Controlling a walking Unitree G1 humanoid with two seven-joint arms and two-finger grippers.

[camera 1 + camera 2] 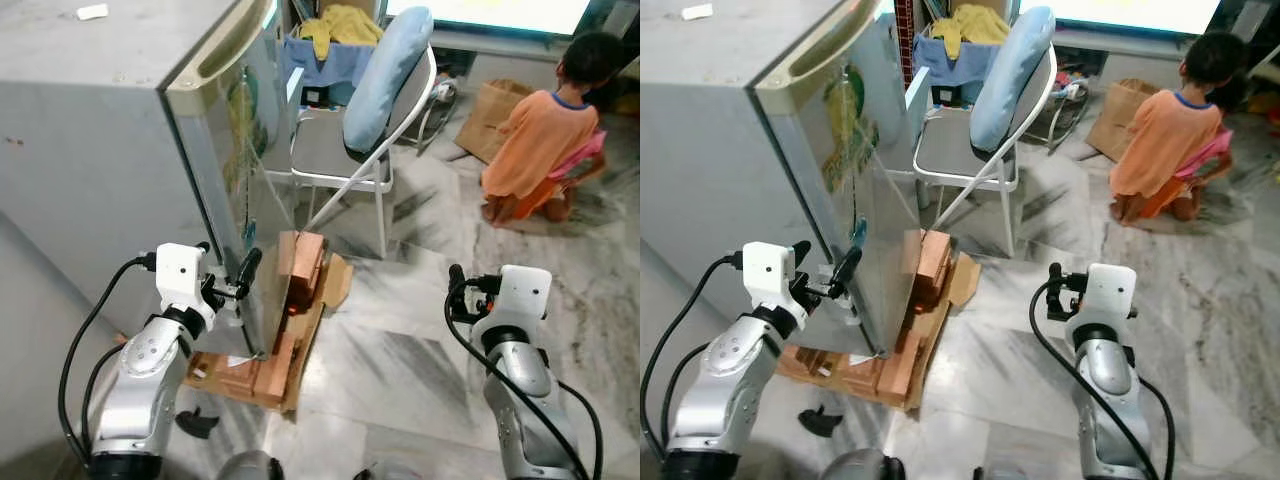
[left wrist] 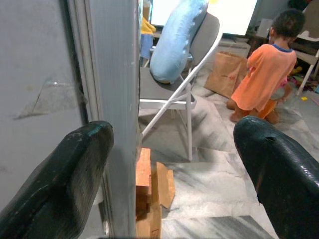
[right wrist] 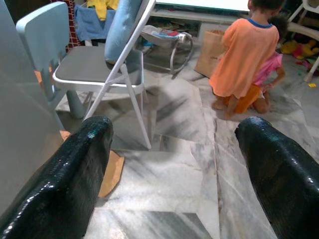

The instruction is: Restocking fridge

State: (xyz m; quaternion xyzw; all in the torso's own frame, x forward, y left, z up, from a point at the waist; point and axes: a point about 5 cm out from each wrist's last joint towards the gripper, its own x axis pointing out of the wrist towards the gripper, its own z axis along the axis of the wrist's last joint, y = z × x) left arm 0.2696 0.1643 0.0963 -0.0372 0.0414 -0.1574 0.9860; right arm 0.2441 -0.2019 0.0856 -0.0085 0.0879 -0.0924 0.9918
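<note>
At centre left of the left eye view, the left gripper [image 1: 240,280] straddles, unclenched, the fridge door [image 1: 240,160] edge. This door is stiff and heavy (smooth metal, likely slippery); hook behind its edge. Lower right, the right gripper [image 3: 174,169] hangs spread, grasping nothing.

Fridge [image 1: 110,130]: grey body, silver door with a green and yellow sticker, possibly a logo. Folding chair [image 1: 345,150]: white frame, grey seat, pale blue cushion [image 1: 388,75]. Floor [image 1: 400,370]: grey-white marble veining. Bricks [image 1: 298,270]: orange-brown. Person's shirt [image 1: 535,135]: orange.
</note>
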